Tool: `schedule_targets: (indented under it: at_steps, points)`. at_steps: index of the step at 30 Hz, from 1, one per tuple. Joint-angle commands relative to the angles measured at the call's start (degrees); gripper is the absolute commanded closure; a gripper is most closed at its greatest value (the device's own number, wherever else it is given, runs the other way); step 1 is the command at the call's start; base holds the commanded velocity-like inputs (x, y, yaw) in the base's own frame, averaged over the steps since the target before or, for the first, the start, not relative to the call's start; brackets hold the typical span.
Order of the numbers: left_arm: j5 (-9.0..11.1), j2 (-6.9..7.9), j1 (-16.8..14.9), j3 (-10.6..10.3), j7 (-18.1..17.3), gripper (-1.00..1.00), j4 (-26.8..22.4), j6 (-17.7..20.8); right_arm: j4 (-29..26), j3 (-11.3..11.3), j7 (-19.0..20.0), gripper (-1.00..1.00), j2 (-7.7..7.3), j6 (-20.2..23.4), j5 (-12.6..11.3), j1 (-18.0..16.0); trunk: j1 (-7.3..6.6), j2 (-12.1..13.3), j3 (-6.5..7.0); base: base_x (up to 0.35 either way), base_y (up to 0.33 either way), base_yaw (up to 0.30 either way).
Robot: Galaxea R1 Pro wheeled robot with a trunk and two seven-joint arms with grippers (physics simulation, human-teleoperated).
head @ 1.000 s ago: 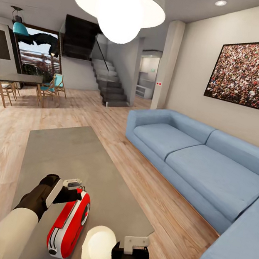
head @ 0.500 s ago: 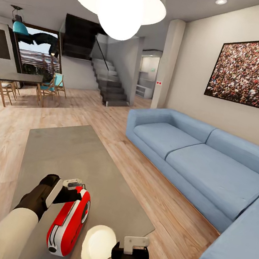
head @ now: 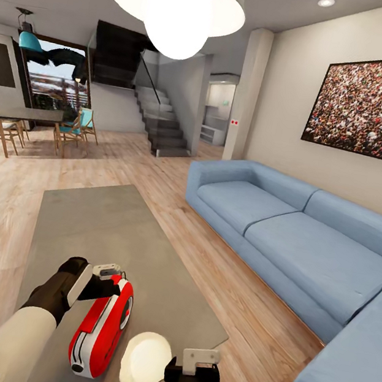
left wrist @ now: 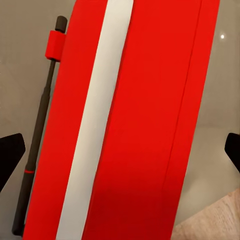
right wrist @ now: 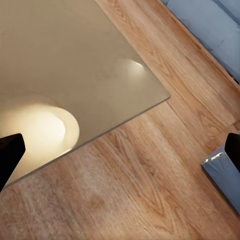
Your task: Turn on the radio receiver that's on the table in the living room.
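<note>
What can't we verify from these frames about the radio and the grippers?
- Small red radio with white trim: head view shows it edge-on, so dial and light state can't be read; left wrist view shows just red casing and a dark antenna.
- Left gripper: contact with the radio unclear; its fingertips show on either side of the radio's casing.
- Right gripper: cut by the head view's bottom edge.
</note>
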Motion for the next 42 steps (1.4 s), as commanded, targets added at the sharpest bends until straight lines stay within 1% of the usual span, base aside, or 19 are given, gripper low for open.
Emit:
schedule_targets:
  at_steps: [1,12,13,39,42]
  points:
    - [0.00,-0.01,0.02,0.00,0.00,-1.00,0.00,0.00,0.00,0.00,0.00,-1.00,0.00,0.00,0.00,-0.01,0.00,0.00,0.00,0.000,0.000,0.000]
    - [0.00,0.02,0.01,-0.04,0.00,-1.00,0.00,-0.02,0.00,0.00,0.00,-1.00,0.00,0.00,0.00,-0.01,0.00,0.00,0.00,0.000,0.000,0.000]
    - [0.00,-0.01,0.02,-0.01,0.00,1.00,0.00,-0.06,0.00,0.00,0.00,-1.00,0.00,0.00,0.00,-0.01,0.00,0.00,0.00,0.000,0.000,0.000]
    - [0.00,0.01,0.01,0.05,0.00,1.00,0.00,-0.06,0.00,0.00,0.09,-1.00,0.00,0.00,-0.09,-0.04,0.00,0.00,0.00,0.000,0.000,0.000]
    - [0.00,-0.02,-0.01,0.14,0.01,1.00,0.00,-0.11,0.00,0.00,0.09,-1.00,0.00,0.00,-0.09,-0.04,-0.66,1.20,0.54,0.000,0.000,0.000]
